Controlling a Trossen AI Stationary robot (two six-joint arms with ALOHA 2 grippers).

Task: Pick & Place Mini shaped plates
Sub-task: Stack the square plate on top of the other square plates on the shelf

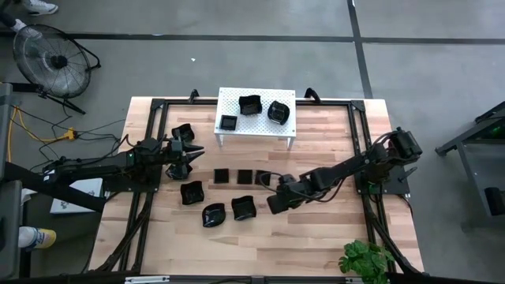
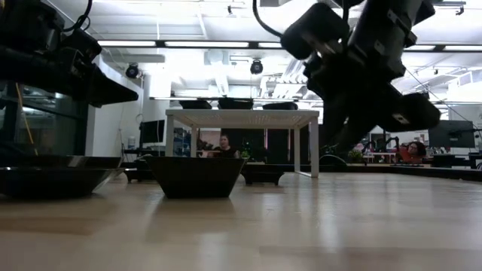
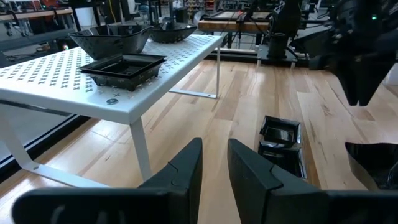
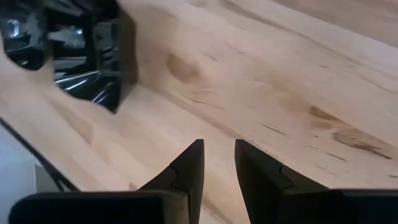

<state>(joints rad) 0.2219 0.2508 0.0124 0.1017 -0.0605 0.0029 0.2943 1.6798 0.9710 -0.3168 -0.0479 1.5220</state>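
Several mini shaped plates, glossy black, lie on the wooden table: three small flat squares in a row (image 1: 245, 176) and rounder wavy ones (image 1: 243, 207), (image 1: 213, 214), (image 1: 191, 192), (image 1: 183, 132). Three more sit on the white perforated stand (image 1: 255, 113). My right gripper (image 4: 219, 148) slants down over bare wood just right of the wavy plate (image 4: 93, 56), open, with nothing between its fingers. My left gripper (image 3: 214, 146) hangs level at the table's left, its fingers a little apart and empty. It points toward the row of squares (image 3: 280, 134).
The stand (image 3: 93, 81) stands at the far middle on thin legs. A black frame (image 1: 359, 142) runs along the table's edges. A green plant (image 1: 364, 259) sits at the near right corner. Bare wood lies to the right of my right gripper (image 1: 272, 205).
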